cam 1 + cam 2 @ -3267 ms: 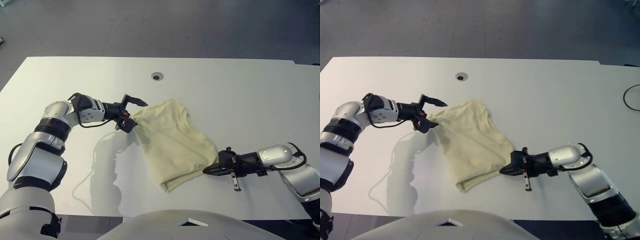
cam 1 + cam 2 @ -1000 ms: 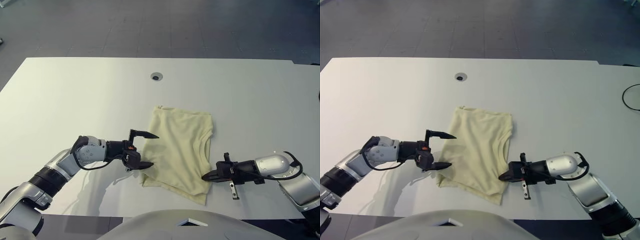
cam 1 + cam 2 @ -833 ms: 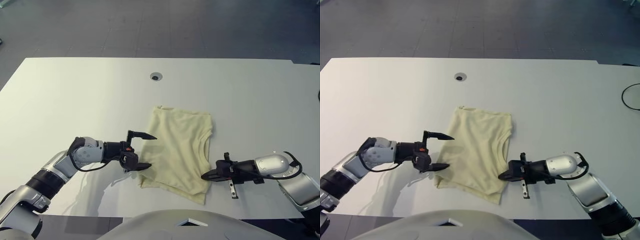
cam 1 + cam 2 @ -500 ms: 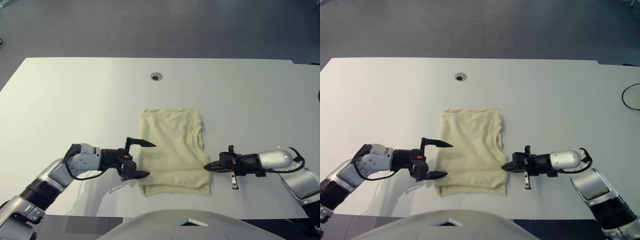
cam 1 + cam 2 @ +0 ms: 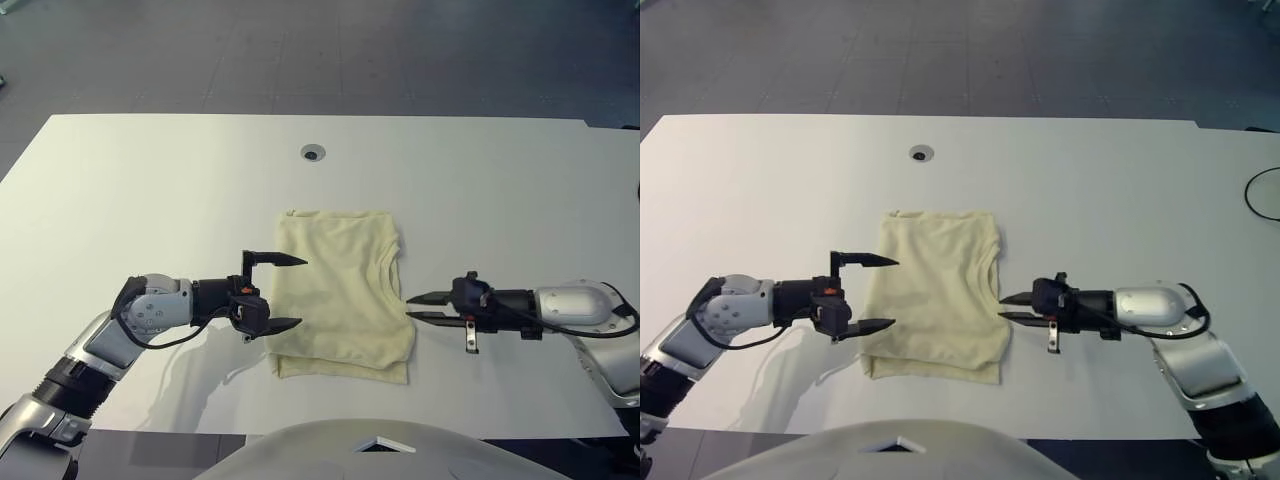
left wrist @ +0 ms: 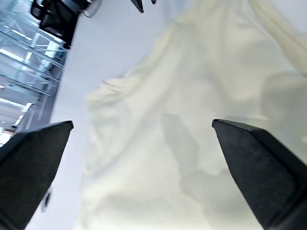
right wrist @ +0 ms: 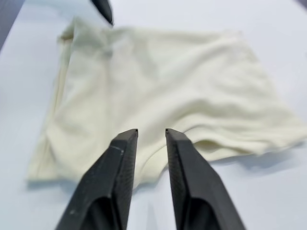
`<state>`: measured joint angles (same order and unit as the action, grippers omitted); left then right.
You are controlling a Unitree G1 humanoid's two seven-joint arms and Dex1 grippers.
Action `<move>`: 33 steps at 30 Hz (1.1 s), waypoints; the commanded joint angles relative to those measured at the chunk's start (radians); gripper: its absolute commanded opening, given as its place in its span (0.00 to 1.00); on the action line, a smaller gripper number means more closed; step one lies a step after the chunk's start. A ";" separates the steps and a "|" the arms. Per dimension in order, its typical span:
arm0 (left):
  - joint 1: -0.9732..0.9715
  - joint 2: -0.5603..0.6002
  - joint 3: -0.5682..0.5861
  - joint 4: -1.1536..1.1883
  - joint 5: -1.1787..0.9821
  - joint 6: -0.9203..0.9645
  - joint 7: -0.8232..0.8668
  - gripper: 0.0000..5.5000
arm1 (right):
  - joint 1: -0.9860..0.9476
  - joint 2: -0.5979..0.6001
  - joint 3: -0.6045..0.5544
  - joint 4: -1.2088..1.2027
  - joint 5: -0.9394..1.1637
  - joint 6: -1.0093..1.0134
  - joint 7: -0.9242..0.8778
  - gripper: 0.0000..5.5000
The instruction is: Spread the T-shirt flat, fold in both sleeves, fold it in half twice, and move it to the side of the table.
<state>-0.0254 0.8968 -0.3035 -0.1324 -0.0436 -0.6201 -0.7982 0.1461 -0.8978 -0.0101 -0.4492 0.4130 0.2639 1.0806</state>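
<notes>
The pale yellow T-shirt [image 5: 340, 290] lies folded into a rough rectangle on the middle of the white table [image 5: 150, 180]. My left gripper [image 5: 300, 292] is open wide at the shirt's left edge, both fingertips over the cloth, holding nothing. In the left wrist view the T-shirt [image 6: 182, 120] lies between the spread fingers [image 6: 33, 158]. My right gripper [image 5: 409, 306] hovers just off the shirt's right edge, open by a narrow gap. The right wrist view shows its fingers [image 7: 120, 163] empty, short of the T-shirt [image 7: 168, 81].
A round cable hole [image 5: 313, 153] sits in the table behind the shirt. A black cable [image 5: 1265, 195] loops at the far right edge. Bare table surface stretches to both sides and behind the shirt.
The shirt was swung round and now lies square to the table edge. My right gripper has let go of the shirt's edge and drawn back slightly. The left gripper stayed open and followed the left edge.
</notes>
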 commanded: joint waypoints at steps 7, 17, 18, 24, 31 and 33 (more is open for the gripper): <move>0.273 0.077 0.191 -0.058 -0.037 -0.085 -0.018 0.98 | 0.270 -0.011 -0.101 -0.160 -0.106 -0.147 -0.015 0.47; 0.341 0.082 0.233 0.080 0.152 -0.348 0.006 0.98 | 0.450 -0.013 -0.034 -0.160 -0.507 -0.455 -0.133 0.74; 0.333 0.078 0.227 0.097 0.172 -0.362 0.010 0.98 | 0.456 -0.015 -0.027 -0.155 -0.527 -0.469 -0.137 0.77; 0.262 0.043 0.183 0.178 0.280 -0.412 0.043 0.98 | 0.482 -0.016 0.021 -0.133 -0.627 -0.522 -0.163 0.94; 0.197 0.012 0.112 0.222 0.318 -0.415 0.079 0.92 | 0.439 0.012 0.090 -0.090 -0.760 -0.567 -0.241 0.98; 0.193 0.006 0.090 0.228 0.322 -0.418 0.086 0.86 | 0.420 0.029 0.109 -0.080 -0.780 -0.563 -0.269 0.98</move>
<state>0.1708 0.9123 -0.1813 0.0784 0.2487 -1.0460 -0.7043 0.5730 -0.8841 0.0690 -0.5776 -0.2874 -0.3279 0.8197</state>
